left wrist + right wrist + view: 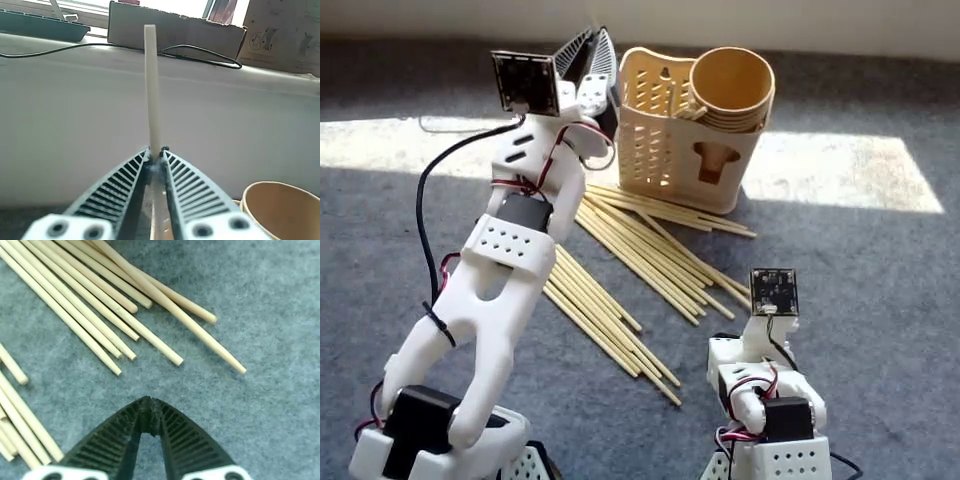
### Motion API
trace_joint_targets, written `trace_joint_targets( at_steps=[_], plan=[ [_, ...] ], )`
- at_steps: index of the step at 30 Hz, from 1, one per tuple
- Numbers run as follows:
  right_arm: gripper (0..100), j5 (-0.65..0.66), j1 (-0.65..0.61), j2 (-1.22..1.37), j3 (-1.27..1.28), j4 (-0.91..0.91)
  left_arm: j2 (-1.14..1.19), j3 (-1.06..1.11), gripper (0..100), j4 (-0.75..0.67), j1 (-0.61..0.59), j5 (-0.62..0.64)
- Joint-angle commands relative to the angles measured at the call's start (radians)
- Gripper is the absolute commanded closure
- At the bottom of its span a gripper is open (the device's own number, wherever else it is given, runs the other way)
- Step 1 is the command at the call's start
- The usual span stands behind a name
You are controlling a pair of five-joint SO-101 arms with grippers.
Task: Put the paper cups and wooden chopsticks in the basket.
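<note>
Chopstick point(151, 90), pale, straight, upright in left claw point(156, 152).

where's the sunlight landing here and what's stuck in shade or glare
High view: a sun band crosses the carpet at the basket; the loose chopsticks lie mostly in shade. Left wrist view: glare from the window behind, the chopstick in the left claw pale against a bright wall. Right wrist view: even light, faint shadows near the right claw.

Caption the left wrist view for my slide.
Left pincer shut on one wooden chopstick, with a paper cup close by.
</note>
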Motion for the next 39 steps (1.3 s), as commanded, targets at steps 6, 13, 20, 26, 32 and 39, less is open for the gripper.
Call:
trace_joint_targets(
  at_steps=[6,13,20,26,32,39],
  plan=[
    [99.4,-0.002,0.008,-0.004,0.150,0.010,-0.016,0.002,83,0.095,-0.019,0.008],
    [99.4,-0.002,0.008,-0.004,0.150,0.010,-0.018,-0.019,86,0.157,-0.027,0.008],
    [99.4,-0.002,0.008,-0.004,0.150,0.010,-0.019,-0.018,86,0.186,-0.053,0.008],
    [99.4,-0.002,0.008,-0.004,0.150,0.010,-0.096,-0.050,86,0.400,-0.090,0.008],
    [99.4,-0.002,0.008,-0.004,0.150,0.010,-0.291,-0.051,86,0.700,-0.120,0.008],
    [99.4,-0.002,0.008,-0.004,0.150,0.010,-0.381,-0.053,86,0.987,-0.168,-0.028]
  ],
)
